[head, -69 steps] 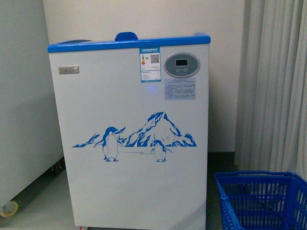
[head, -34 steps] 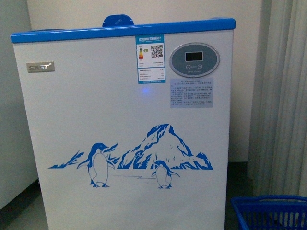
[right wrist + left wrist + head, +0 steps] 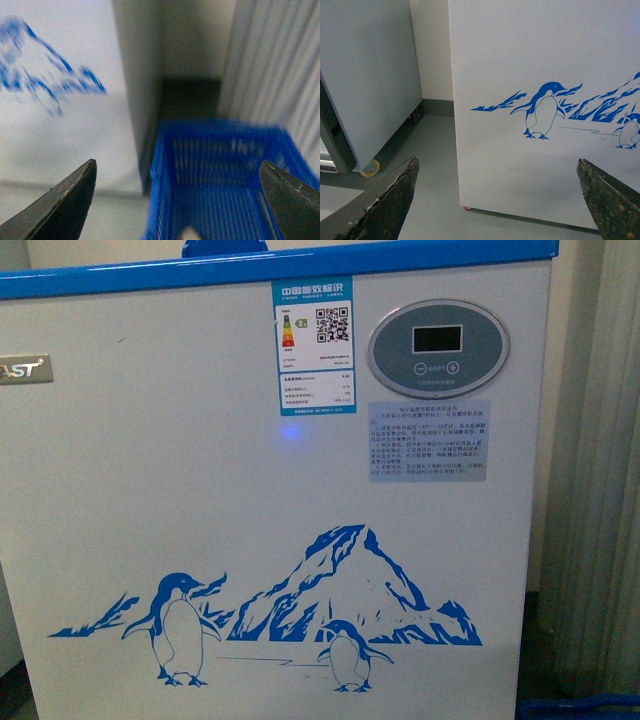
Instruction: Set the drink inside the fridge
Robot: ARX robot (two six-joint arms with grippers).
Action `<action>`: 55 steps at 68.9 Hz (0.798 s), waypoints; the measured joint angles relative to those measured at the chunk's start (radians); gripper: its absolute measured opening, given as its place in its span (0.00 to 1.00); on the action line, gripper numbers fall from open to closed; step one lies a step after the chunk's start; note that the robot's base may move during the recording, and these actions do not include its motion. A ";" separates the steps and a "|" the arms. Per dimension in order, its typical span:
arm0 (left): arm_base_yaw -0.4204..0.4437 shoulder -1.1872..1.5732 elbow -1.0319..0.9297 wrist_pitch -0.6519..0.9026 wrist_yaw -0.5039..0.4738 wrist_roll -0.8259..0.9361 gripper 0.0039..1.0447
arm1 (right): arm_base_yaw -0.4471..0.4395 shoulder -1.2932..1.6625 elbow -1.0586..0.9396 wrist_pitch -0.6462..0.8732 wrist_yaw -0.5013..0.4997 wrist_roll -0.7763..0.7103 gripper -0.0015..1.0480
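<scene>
The fridge (image 3: pixel 250 490) runs off the frame's top, left and bottom edges. Its brand plate (image 3: pixel 22 368) is clipped at far left, and the notice sticker (image 3: pixel 428 440) print is too small to read. Lower right, only a sliver of the blue basket (image 3: pixel 580 706) shows. The right wrist view is blurred.

Smooth white fridge (image 3: pixel 200 500), plastic basket (image 3: pixel 225 175)

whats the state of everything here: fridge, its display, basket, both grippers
fridge: upright; lid shut
display: screen dark, no digits
blue light: lit
basket: upright on the floor; too blurred to tell its contents
left gripper: jaws open, empty
right gripper: jaws open, empty
drink: not in view
</scene>
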 joint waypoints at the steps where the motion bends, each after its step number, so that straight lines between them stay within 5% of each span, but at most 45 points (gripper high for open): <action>1: 0.000 0.000 0.000 0.000 0.000 0.000 0.92 | -0.010 0.032 0.014 -0.029 -0.006 -0.004 0.93; 8: 0.000 0.000 0.000 0.000 0.000 0.000 0.92 | -0.162 0.335 0.056 -0.058 -0.101 -0.085 0.93; 23: 0.000 0.000 0.000 0.000 0.001 0.000 0.92 | -0.446 1.080 0.180 0.367 -0.223 -0.356 0.93; 38: 0.000 0.000 0.000 0.000 0.001 0.000 0.92 | -0.472 1.830 0.379 0.691 -0.166 -0.659 0.93; 55: 0.000 0.000 0.000 0.000 0.001 0.000 0.92 | -0.435 2.270 0.615 0.744 -0.136 -0.739 0.93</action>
